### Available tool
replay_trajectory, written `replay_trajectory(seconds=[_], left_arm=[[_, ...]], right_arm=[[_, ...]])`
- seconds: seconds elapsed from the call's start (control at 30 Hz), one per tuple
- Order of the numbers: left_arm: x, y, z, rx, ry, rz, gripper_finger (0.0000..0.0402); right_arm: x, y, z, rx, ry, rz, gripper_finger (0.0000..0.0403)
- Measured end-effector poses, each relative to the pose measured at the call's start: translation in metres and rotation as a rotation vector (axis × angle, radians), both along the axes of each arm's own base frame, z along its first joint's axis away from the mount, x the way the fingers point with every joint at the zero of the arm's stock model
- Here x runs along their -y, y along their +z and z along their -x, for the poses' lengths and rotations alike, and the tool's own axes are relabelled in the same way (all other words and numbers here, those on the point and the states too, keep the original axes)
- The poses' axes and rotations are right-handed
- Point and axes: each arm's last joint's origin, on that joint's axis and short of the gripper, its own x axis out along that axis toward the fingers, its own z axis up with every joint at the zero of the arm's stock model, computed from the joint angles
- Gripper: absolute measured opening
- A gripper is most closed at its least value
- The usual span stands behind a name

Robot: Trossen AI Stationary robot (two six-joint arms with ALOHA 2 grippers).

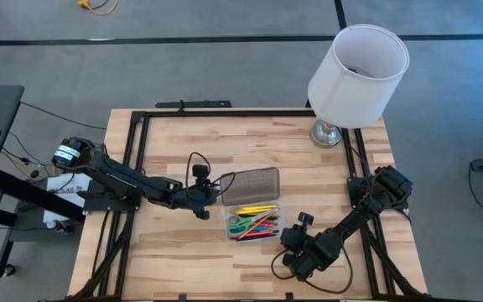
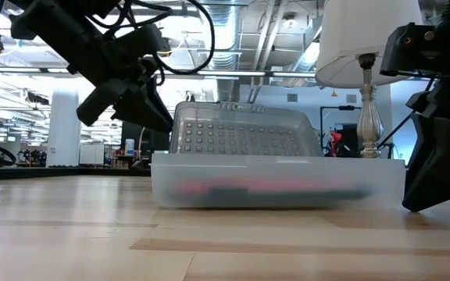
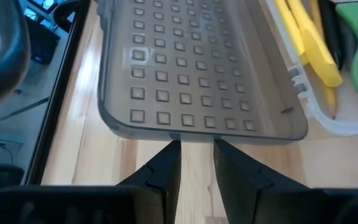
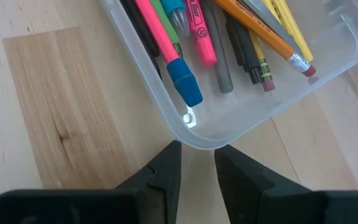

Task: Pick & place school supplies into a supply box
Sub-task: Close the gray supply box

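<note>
Open supply box [image 1: 253, 225] holding school supplies [image 1: 252, 223], lid [image 1: 248, 185] raised, left end effector [image 1: 211, 195] and right end effector [image 1: 294, 237] nearly closed, empty

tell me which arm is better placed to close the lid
Left. Its gripper sits right at the free edge of the open lid, fingers slightly apart. The right gripper is at the box corner on the far side from the lid.

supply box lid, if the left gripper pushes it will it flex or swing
The dotted lid looks thin and hinged to the supply box, so it would probably swing shut rather than bend. The left gripper sits at its edge; smooth plastic may slip.
</note>
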Motion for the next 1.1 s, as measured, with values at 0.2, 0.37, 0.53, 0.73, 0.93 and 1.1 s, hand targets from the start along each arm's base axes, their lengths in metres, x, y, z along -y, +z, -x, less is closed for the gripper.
replay_trajectory(seconds=[0.2,0.37,0.53,0.73,0.93,1.1], left_arm=[[0.006,0.0,0.001,0.0,-0.03,-0.008,0.0091],[0.009,0.001,0.001,0.003,-0.042,-0.009,0.0091],[0.012,0.001,0.001,0.009,-0.063,-0.019,0.0091],[0.019,0.005,0.0,0.039,-0.107,-0.034,0.0091],[0.022,0.005,0.001,0.038,-0.119,-0.036,0.0091],[0.026,0.005,0.002,0.038,-0.133,-0.036,0.0091]], right_arm=[[0.0,0.0,0.0,0.001,0.0,-0.001,0.0092],[0.0,0.0,0.0,0.003,-0.001,-0.002,0.0092],[0.0,0.0,0.0,0.003,-0.001,-0.003,0.0092],[0.0,0.0,-0.001,0.004,-0.001,-0.003,0.0092],[0.0,0.0,-0.001,0.004,-0.001,-0.003,0.0092],[0.0,0.0,-0.001,0.004,-0.002,-0.003,0.0092]])
